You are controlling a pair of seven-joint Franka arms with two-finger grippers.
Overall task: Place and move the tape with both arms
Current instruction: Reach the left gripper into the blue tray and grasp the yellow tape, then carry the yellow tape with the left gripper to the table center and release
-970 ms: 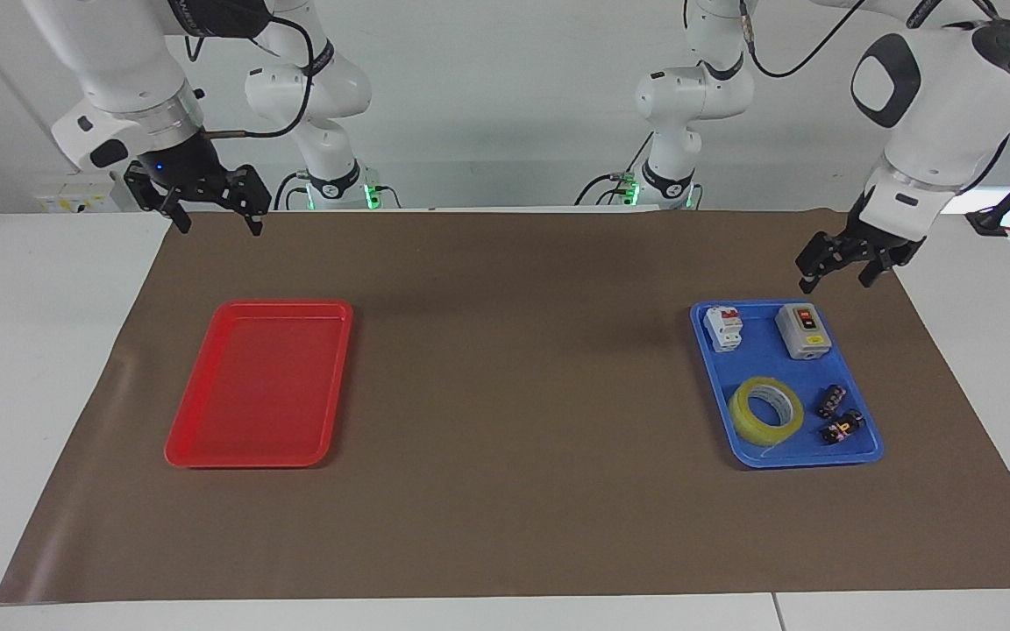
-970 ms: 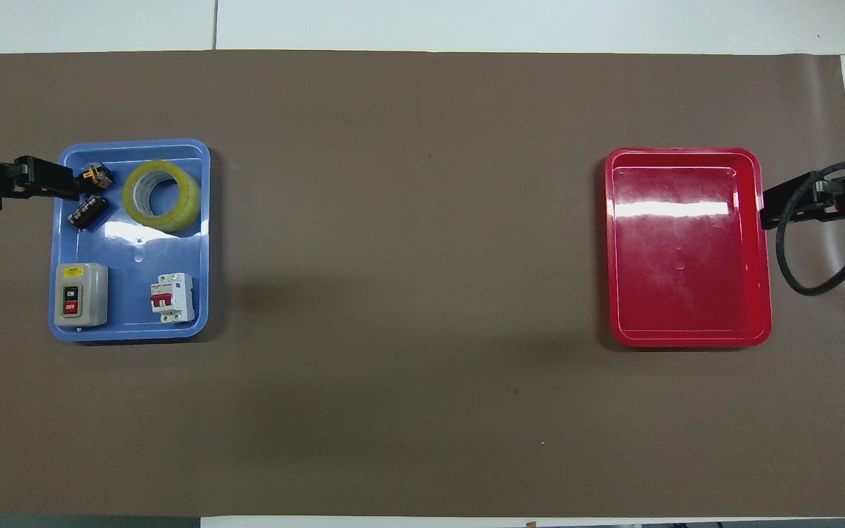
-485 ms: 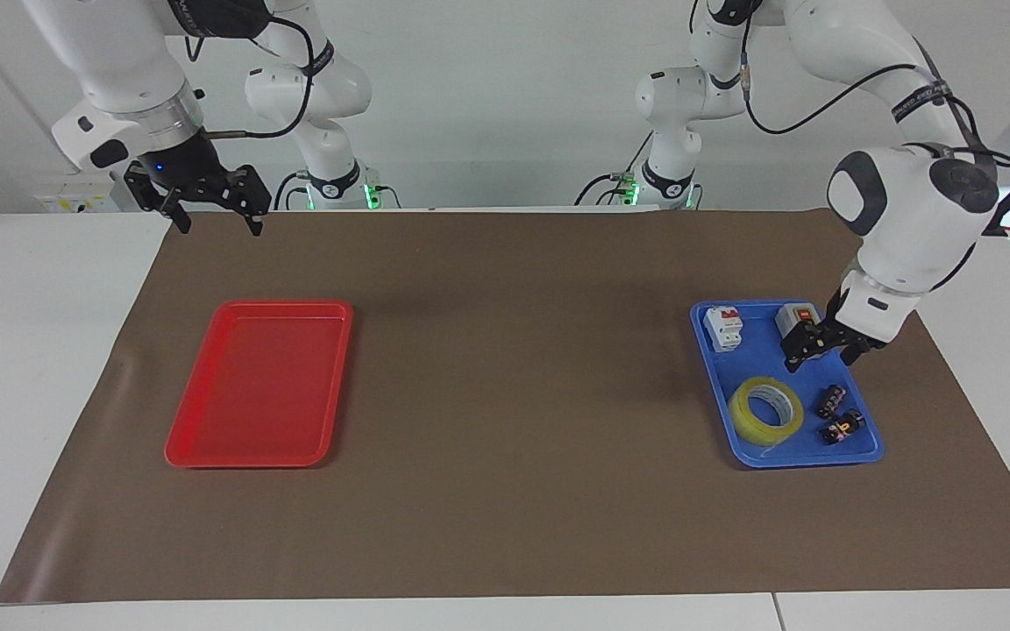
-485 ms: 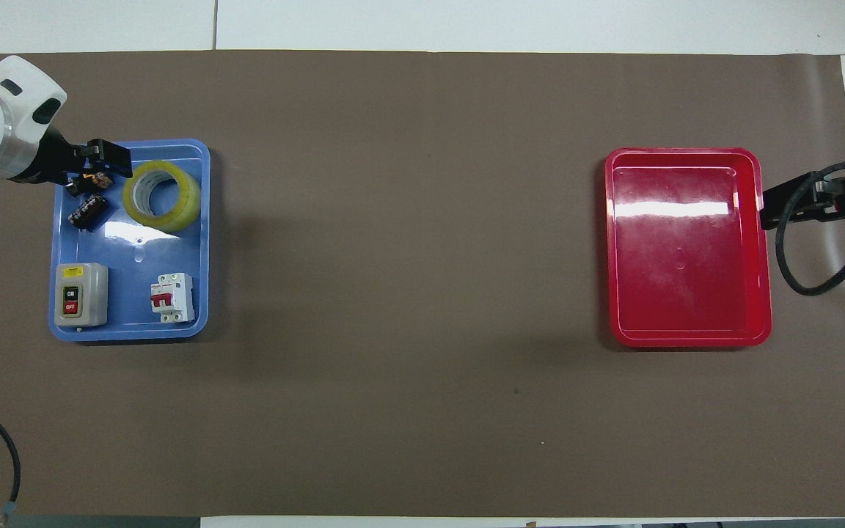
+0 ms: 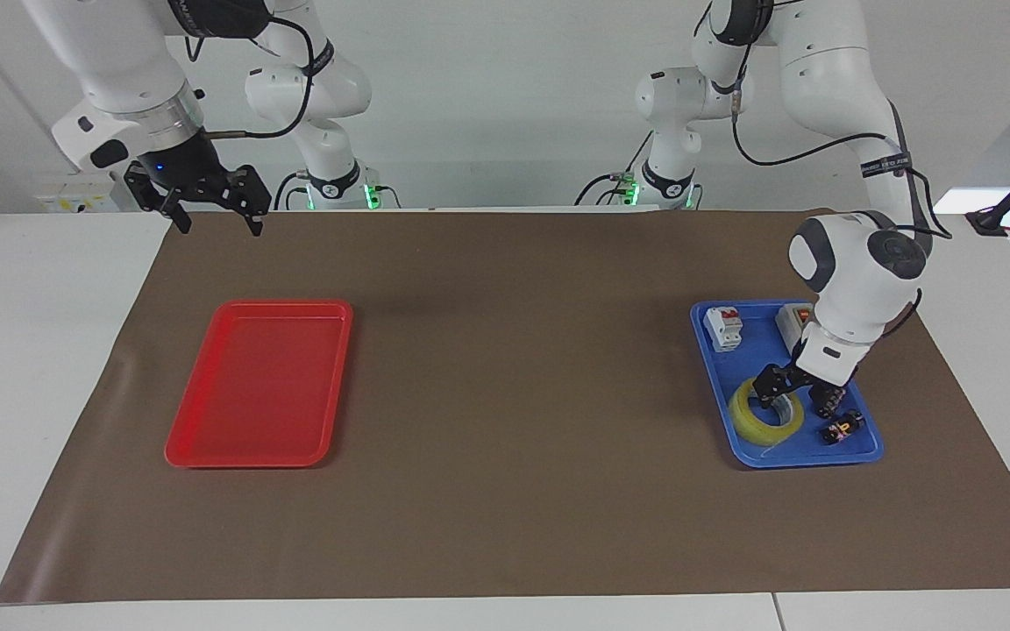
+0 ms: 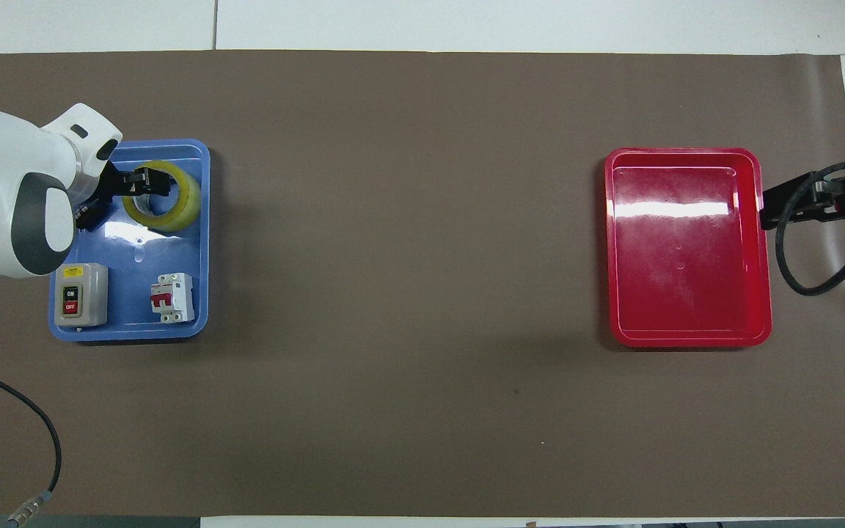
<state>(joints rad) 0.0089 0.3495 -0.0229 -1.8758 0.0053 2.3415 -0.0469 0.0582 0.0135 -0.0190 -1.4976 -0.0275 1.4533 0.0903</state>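
Note:
The tape [image 5: 764, 426], a yellow translucent roll, lies flat in the blue tray [image 5: 785, 460] at the left arm's end of the table. My left gripper [image 5: 793, 396] is open and low over the tape's rim, on the part nearer the black connectors. I cannot tell whether it touches the tape. From overhead the left gripper [image 6: 145, 181] covers part of the tape [image 6: 174, 210]. My right gripper [image 5: 218, 223] waits open in the air over the mat's edge near the red tray [image 5: 251, 457], with nothing between its fingers. Overhead, the right gripper [image 6: 774, 209] shows beside the red tray [image 6: 686, 341].
The blue tray [image 6: 202, 242] also holds a white circuit breaker [image 5: 723, 328], a grey on/off switch box [image 6: 81, 295] and small black connectors [image 5: 842, 428]. A brown mat [image 5: 514, 394] covers the table between the two trays.
The left arm has swung in from beside the blue tray, across it and down onto the tape, still open. The right arm has not moved.

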